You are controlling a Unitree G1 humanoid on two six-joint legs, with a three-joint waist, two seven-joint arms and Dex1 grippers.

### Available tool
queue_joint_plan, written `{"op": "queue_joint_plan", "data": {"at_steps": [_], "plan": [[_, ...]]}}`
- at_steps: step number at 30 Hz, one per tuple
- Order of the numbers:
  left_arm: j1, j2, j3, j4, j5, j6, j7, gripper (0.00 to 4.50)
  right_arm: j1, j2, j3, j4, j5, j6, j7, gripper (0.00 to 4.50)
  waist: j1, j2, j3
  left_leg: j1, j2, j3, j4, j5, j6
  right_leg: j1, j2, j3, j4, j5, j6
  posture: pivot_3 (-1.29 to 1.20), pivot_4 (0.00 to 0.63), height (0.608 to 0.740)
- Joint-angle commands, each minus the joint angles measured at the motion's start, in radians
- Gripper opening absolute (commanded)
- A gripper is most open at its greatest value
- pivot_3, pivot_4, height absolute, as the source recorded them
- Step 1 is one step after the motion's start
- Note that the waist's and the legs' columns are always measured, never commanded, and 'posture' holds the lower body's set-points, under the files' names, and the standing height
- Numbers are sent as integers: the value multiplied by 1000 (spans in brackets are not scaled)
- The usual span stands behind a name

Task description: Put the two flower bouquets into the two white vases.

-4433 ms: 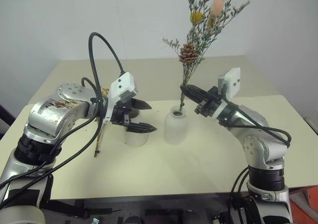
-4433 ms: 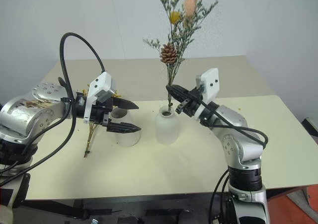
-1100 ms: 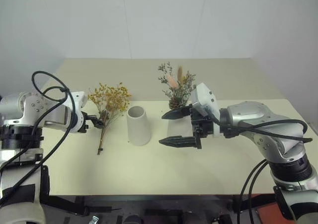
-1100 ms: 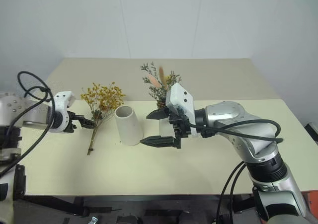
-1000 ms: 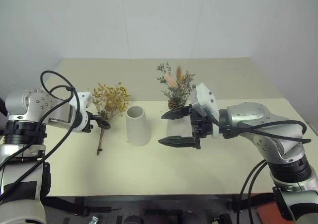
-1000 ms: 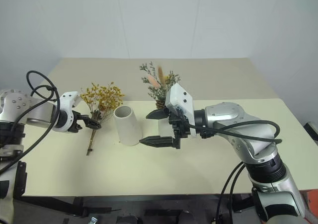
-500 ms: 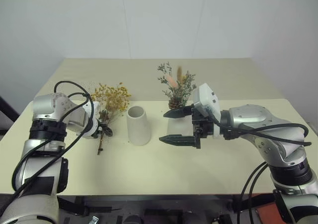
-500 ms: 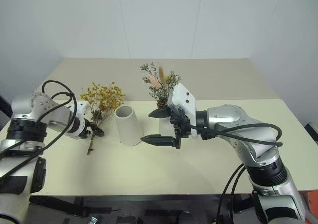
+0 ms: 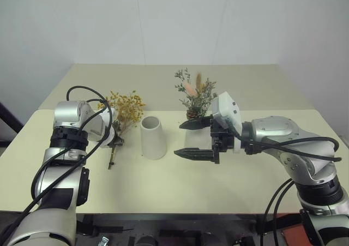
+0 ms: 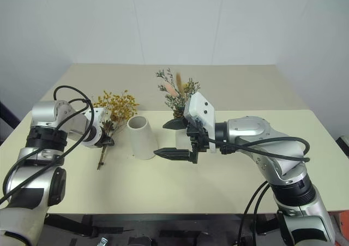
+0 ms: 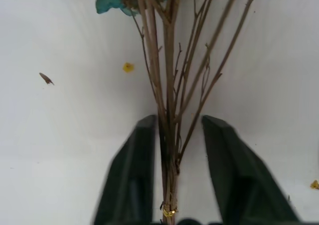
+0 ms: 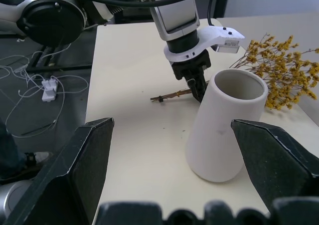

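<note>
Since a second ago the left gripper (image 9: 114,142) has come down onto the stems of the yellow bouquet (image 9: 124,108) and its jaws have drawn in from wide open; the right gripper (image 9: 192,139) has kept its place.

Head views: yellow bouquet lies flat on the cream surface (image 9: 163,186), blossoms toward the far edge, stem ends toward the near edge, just left of the cone vase (image 9: 153,138). Cone vase stands upright, mouth up, holding nothing. Grey-green bouquet (image 9: 193,96) with pinecone and pink plume stands upright right of the cone vase, behind the right gripper; the rounded vase (image 9: 193,139) under it is largely hidden by that gripper. Right jaws wide apart, holding nothing, pointing toward the cone vase.

Left wrist view: two black fingers (image 11: 133,175) stand either side of the brown stem bundle (image 11: 169,110). One finger touches the stems; a narrow gap shows at the other. Jaws nearly shut around the bundle; firm grip cannot be told. Loose petal bits on the surface.

Right wrist view: both fingers (image 12: 79,170) spread wide, nothing between them. Cone vase ahead, left gripper behind it at the stems.
</note>
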Motion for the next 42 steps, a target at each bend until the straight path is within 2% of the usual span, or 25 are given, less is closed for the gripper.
{"op": "queue_joint_plan", "data": {"at_steps": [1,2,7,11,15,18,21,25,28,32,36,39,42], "plan": [[-12,-6,10,-6,31,-8,-42,288,-1,-9,-46,-31,24,7,-6,4500,0,0,0,0,0,0,0,0,0,0,0,0,0,0,0,0,150,740],[-13,-6,12,-8,39,-9,-49,22,0,-9,-46,-31,24,8,-6,4500,-1,0,0,0,0,0,0,0,0,0,0,0,0,0,0,0,150,740],[-8,14,25,-66,72,-10,-77,22,0,-9,-46,-27,20,6,-3,4500,-2,0,0,0,0,0,0,0,0,0,0,0,0,0,0,0,150,740],[42,78,91,-268,51,-62,-136,22,1,-17,-50,-25,16,7,0,4500,-9,0,0,-2,0,0,0,0,0,-2,0,0,0,0,0,0,150,740],[108,157,191,-467,-24,-137,-270,22,8,-31,-53,-25,18,5,7,4500,-14,0,0,-2,1,0,0,0,0,-3,0,0,-1,0,0,0,150,740],[116,205,233,-524,-81,-111,-350,22,15,-36,-56,-28,18,3,9,4500,-13,0,0,-2,1,0,0,0,0,-2,0,0,-1,0,0,0,150,740],[153,240,301,-593,-161,-167,-469,22,14,-28,-51,-31,18,5,1,4500,-13,0,0,0,1,0,0,0,0,0,0,0,-1,0,0,0,150,740],[193,214,470,-652,-310,-293,-624,22,20,-14,-41,-43,13,7,-14,4500,-13,-1,0,-1,1,0,0,0,0,-1,0,0,-1,0,0,0,150,740],[239,211,527,-690,-390,-384,-743,22,39,-18,-41,-62,9,6,-20,4500,-13,-1,0,-1,1,0,0,0,0,-1,0,0,-2,0,0,0,150,740],[261,189,519,-684,-438,-483,-822,22,48,-11,-37,-72,-10,-7,-37,4500,-13,-1,0,0,1,1,0,0,0,-1,0,0,-1,0,0,0,150,740],[290,89,503,-706,-450,-662,-875,22,36,7,-23,-62,-26,-11,-58,4500,-6,-1,0,1,1,1,0,0,0,2,0,0,-1,0,0,0,150,740],[320,37,464,-712,-425,-777,-907,22,24,26,-13,-55,-47,-3,-89,4500,-4,-1,0,1,1,1,0,0,0,1,0,0,-2,0,0,0,150,740],[331,31,409,-686,-403,-815,-918,22,15,51,-15,-62,-55,17,-137,4500,-6,-1,0,0,1,1,0,0,0,0,1,0,-2,1,0,0,150,740]]}}
